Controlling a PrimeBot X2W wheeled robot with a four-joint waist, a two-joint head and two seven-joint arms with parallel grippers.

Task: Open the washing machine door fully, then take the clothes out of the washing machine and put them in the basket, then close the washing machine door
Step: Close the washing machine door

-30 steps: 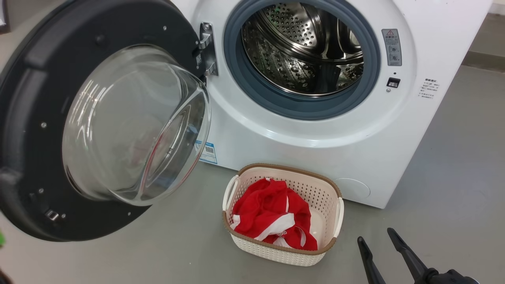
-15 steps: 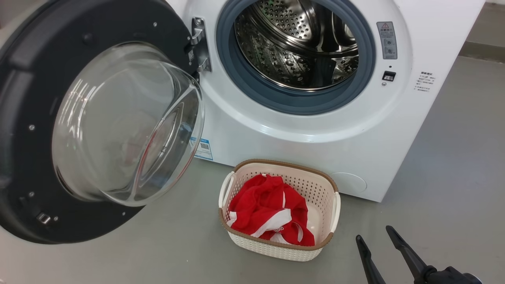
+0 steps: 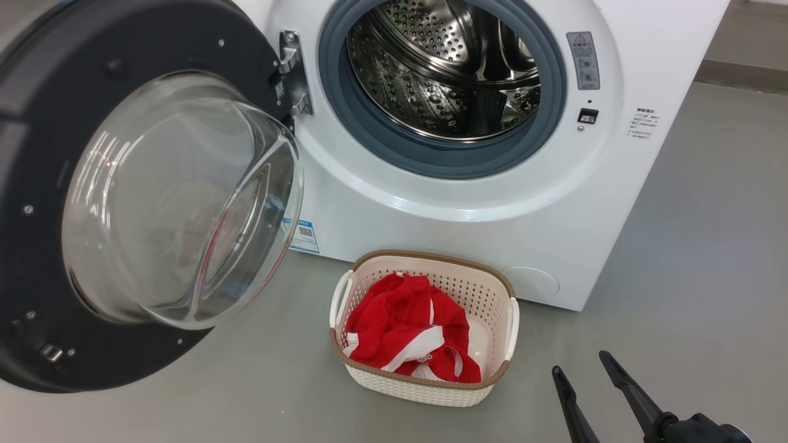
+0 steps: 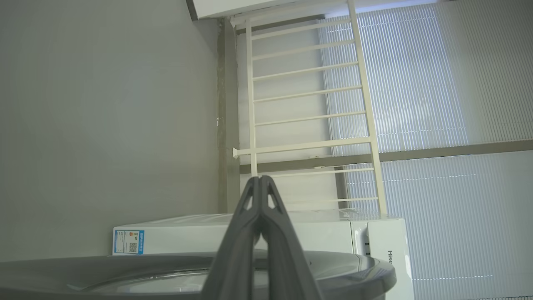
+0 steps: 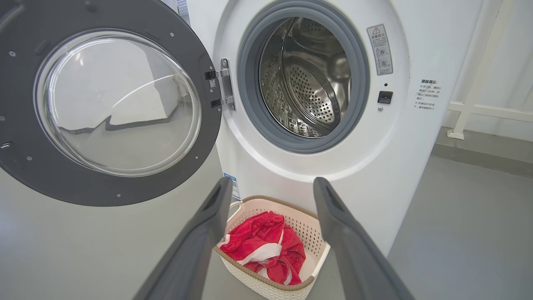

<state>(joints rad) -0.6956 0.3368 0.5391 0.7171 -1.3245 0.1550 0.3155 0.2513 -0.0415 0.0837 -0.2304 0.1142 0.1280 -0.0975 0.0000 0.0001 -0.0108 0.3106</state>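
The washing machine [image 3: 468,203] stands with its steel drum [image 3: 440,67] bare inside. Its round black-rimmed door [image 3: 141,191] hangs wide open at the left, glass bowl bulging toward me. Red clothes [image 3: 409,335] with white stripes lie in the cream basket [image 3: 492,292] on the floor in front of the machine. My right gripper [image 3: 578,363] is open with nothing between its fingers, low at the right of the basket. In the right wrist view the clothes [image 5: 262,246] and basket [image 5: 308,233] sit between its fingers [image 5: 208,225]. My left gripper [image 4: 260,179] is shut on nothing, above the door's edge [image 4: 354,271].
Grey floor [image 3: 708,246] spreads to the right of the machine and in front of the basket. A white railing [image 4: 308,91] and window blinds [image 4: 437,83] lie behind the machine. A blue label sticker [image 3: 305,234] sits low on the machine's front.
The whole head view has shifted left, so the camera has moved. The door, basket and clothes keep their places relative to each other. My right gripper stays open.
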